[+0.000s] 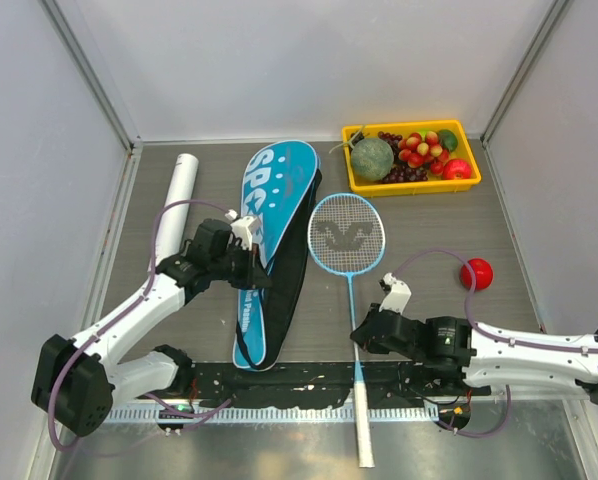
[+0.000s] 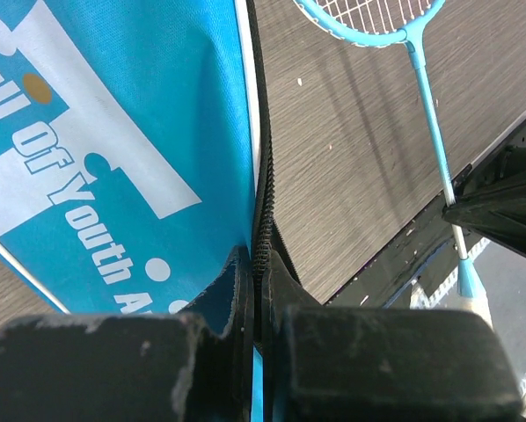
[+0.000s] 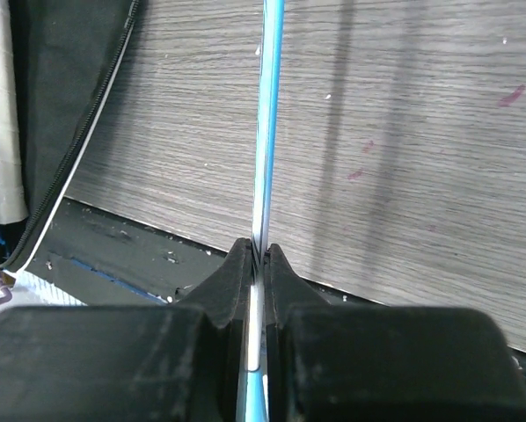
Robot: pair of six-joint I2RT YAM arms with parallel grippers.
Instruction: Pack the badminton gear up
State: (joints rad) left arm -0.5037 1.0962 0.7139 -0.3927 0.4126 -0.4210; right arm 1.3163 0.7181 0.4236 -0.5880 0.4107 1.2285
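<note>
Grey table (image 1: 449,215): bag (image 1: 279,180), racket (image 1: 346,232), tube (image 1: 179,190), tray (image 1: 411,186)

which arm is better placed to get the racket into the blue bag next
Right. The right end effector is shut on the racket shaft, just beside the bag. The left end effector is pinching the bag's zippered edge, so it is likely better used holding that edge.

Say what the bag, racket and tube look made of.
The bag: woven synthetic cloth, matte; fine weave shows under the print. The racket: thin shaft with a glossy light-blue coat, probably painted metal or composite. The tube: smooth matte white, plastic or card; too far to tell.
</note>
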